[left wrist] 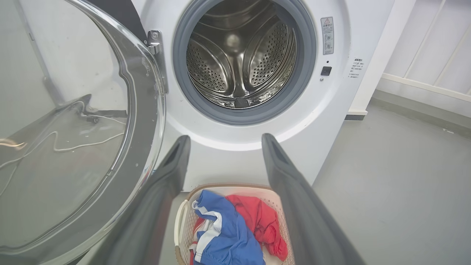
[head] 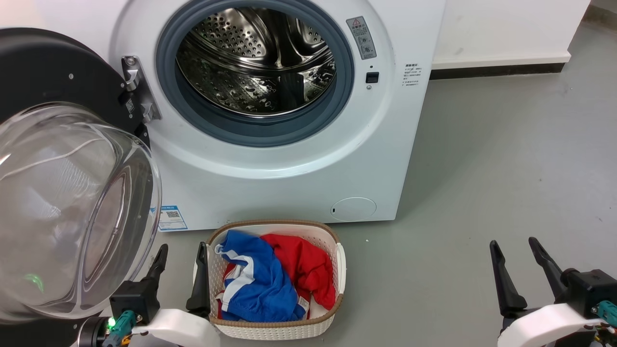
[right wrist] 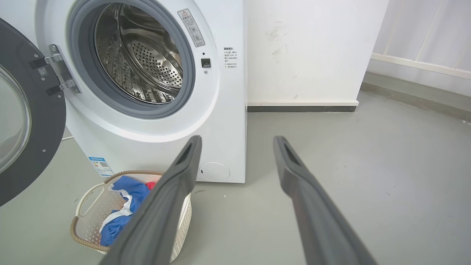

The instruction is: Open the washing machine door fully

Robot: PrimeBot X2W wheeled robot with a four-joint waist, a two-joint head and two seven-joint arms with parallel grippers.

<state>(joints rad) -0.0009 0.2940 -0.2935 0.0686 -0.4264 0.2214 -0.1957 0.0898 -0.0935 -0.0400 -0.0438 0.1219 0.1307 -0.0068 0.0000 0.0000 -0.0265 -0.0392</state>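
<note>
Left gripper (head: 183, 246): nearest, before washer (head: 289, 183), toward its left side; fingers spread, holding nothing.
Right gripper (head: 512, 241): off washer's right side, over bare floor (head: 482, 168); fingers apart, empty.
Basket (head: 340, 270): on floor just before washer; blue garment (head: 260, 284) and red garment (head: 303, 270) inside.
Door (head: 72, 202): swung wide out at washer's left side, hung on hinge (head: 137, 89), glass bowl exposed; neither gripper touches it.
Drum (head: 260, 62): mouth uncovered, ringed by washer's grey gasket (head: 260, 132).
</note>
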